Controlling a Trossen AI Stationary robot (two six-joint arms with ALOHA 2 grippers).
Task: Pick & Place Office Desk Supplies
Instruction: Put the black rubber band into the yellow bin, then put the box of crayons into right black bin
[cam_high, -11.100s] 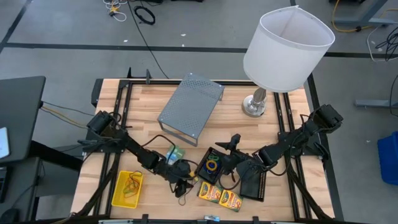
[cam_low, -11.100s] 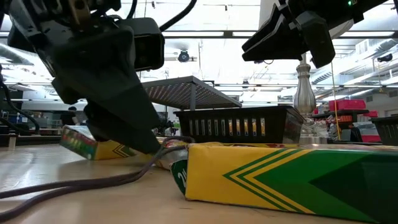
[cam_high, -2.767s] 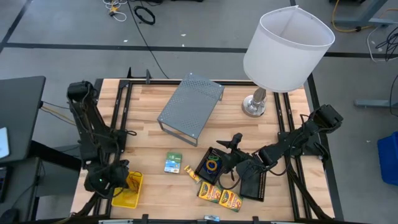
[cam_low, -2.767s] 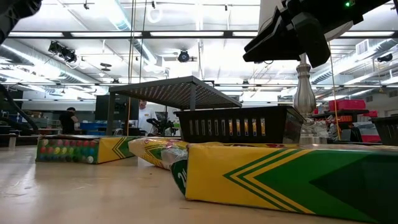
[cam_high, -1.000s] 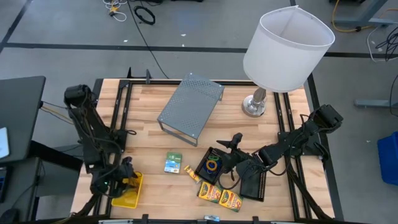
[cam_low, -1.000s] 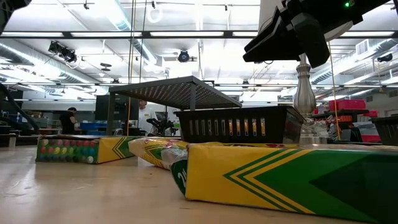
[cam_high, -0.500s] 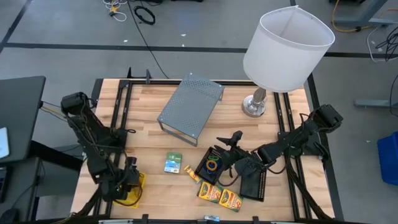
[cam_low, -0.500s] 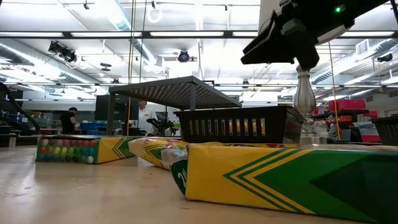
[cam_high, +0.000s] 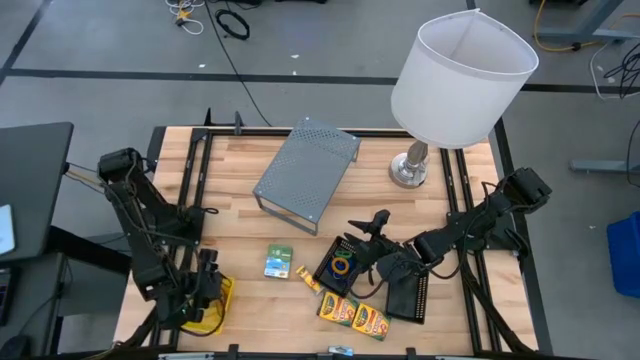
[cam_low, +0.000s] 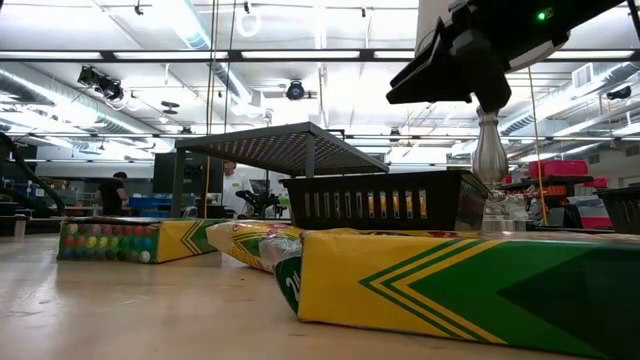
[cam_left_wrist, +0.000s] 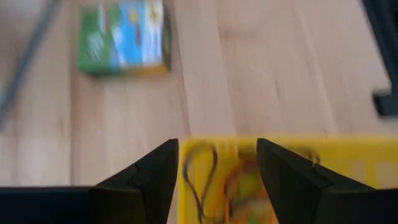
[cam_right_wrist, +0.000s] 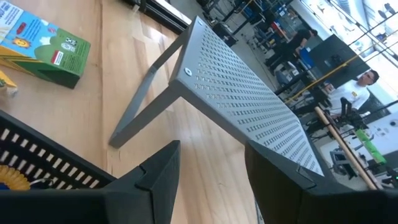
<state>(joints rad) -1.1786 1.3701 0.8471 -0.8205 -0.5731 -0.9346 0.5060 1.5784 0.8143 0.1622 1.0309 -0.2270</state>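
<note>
From above, the left gripper hovers over the yellow basket; the right gripper hangs above a mesh tray. Left wrist – fingers apart, rubber bands below. Right wrist – fingers apart, empty.

This is a robotics lab or workshop hall, not an office. The wooden bench stands in a black metal frame on a bare grey concrete floor strewn with loose cables. Beyond it runs an open industrial ceiling with strip lights and mounted cameras, while people work among equipment racks.
</note>
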